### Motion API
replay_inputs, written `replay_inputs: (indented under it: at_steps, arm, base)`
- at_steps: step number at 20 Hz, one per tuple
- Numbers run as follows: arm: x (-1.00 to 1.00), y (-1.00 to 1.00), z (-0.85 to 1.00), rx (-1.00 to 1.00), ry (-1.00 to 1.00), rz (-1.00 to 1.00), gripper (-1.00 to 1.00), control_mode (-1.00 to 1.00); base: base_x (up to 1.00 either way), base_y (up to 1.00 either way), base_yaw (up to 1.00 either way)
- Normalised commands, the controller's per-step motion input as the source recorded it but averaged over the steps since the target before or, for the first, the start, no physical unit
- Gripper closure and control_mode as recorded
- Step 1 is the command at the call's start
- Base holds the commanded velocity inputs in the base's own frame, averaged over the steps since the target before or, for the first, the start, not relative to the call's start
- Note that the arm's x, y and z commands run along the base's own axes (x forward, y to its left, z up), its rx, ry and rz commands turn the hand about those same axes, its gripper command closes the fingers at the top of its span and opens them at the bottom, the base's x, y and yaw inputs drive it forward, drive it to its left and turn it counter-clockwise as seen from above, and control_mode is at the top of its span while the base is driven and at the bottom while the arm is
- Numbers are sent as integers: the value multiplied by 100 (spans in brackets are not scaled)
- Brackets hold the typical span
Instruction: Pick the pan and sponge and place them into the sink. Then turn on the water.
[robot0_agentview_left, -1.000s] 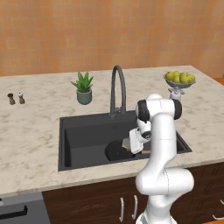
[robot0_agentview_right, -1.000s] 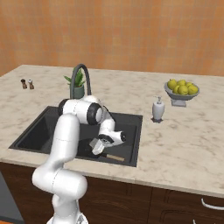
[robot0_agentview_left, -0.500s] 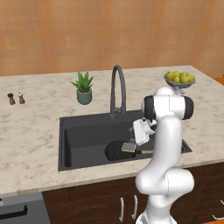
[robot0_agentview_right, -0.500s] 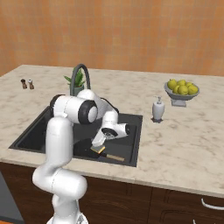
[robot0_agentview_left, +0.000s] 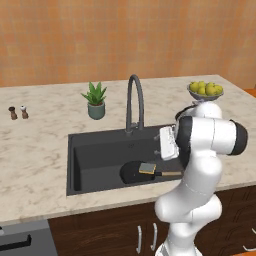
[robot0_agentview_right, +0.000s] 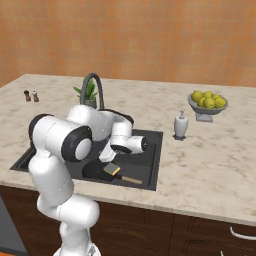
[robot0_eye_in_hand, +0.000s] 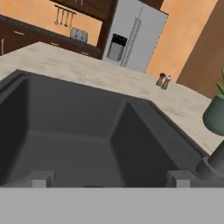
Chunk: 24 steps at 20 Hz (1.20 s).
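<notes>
We find the pan (robot0_agentview_left: 132, 172) on the floor of the sink (robot0_agentview_left: 95, 150), toward its front middle, with the handle running right along the front wall. The sponge (robot0_agentview_left: 147, 168) lies on the pan's right rim, yellow side visible. The faucet (robot0_agentview_left: 134, 102) rises at the sink's rear edge; no stream shows at its spout. The arm is folded at the worktop's front edge, its forearm reaching over the sink's right half. The gripper (robot0_eye_in_hand: 111, 179) sits above the basin, aimed across it toward the far left wall. Its fingertips (robot0_eye_in_hand: 41, 179) stand well apart, released, holding nothing and touching nothing.
</notes>
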Motion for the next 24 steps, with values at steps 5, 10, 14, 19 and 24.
replay_inputs:
  at_steps: [5,10,14,19,24]
  arm:
    - [-12,-1,86,18,-14,-4,-100,-100]
    - [0,-21,50,34,-11,-12,-100,-100]
    - [7,-8,24,30,-11,-11,-100,-100]
    - [34,-2,2,24,-5,-6,-100,-100]
    - [49,-2,0,12,0,-3,-100,-100]
  base:
    - [0,0,0]
    - [0,0,0]
    - [0,0,0]
    - [0,0,0]
    - [0,0,0]
